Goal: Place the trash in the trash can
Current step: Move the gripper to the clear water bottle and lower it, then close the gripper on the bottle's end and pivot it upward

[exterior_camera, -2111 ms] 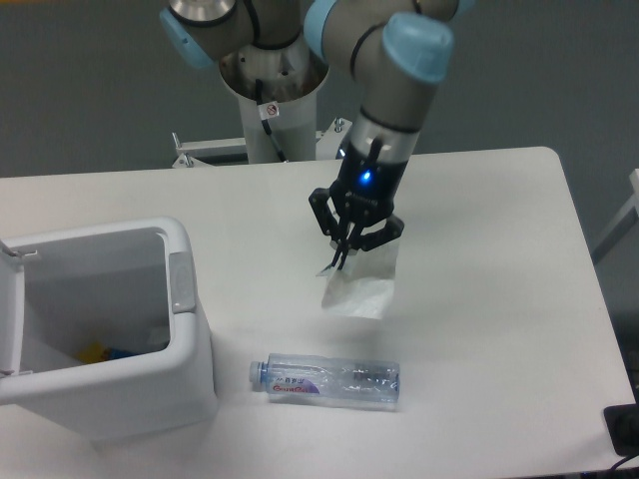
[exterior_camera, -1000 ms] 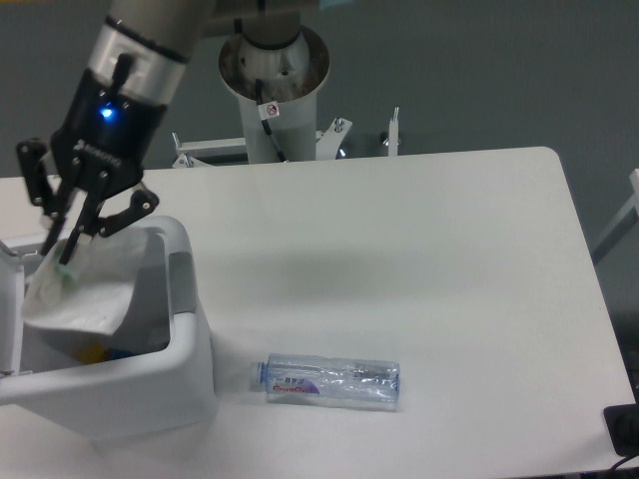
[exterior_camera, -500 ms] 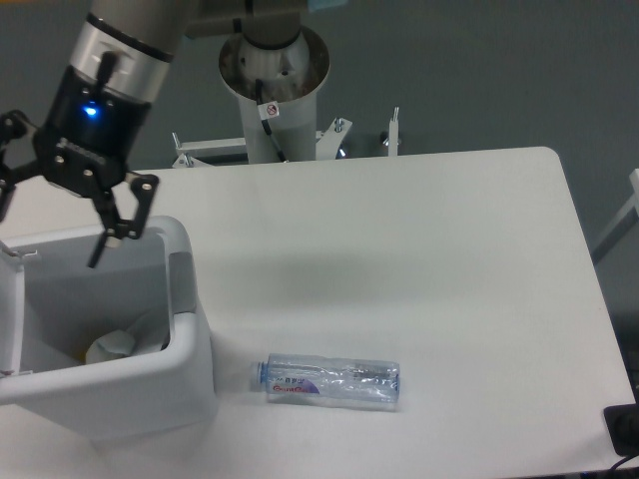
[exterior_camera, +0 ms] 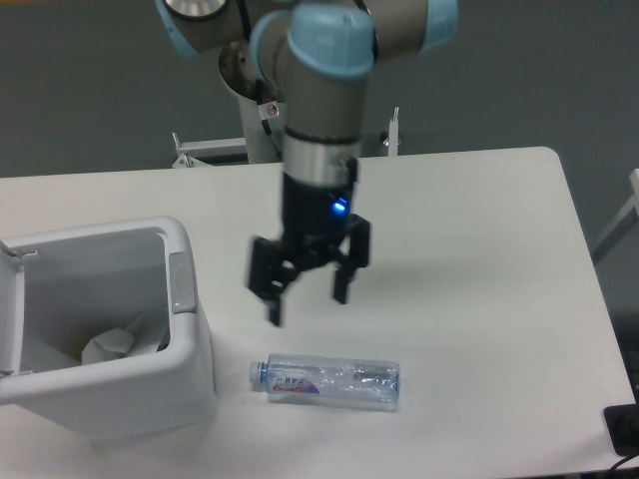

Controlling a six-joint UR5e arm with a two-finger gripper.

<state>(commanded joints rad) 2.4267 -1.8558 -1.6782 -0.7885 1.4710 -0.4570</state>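
Gripper (exterior_camera: 307, 296) spread empty at 12 o'clock above the bottle (exterior_camera: 326, 380): you should descend centred on its body, jaws straddling its width.

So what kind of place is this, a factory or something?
More likely a robotics lab or test bench. A single arm on a pedestal, its open tool over a plain white table, with only a crushed bottle and a small trash can as props.
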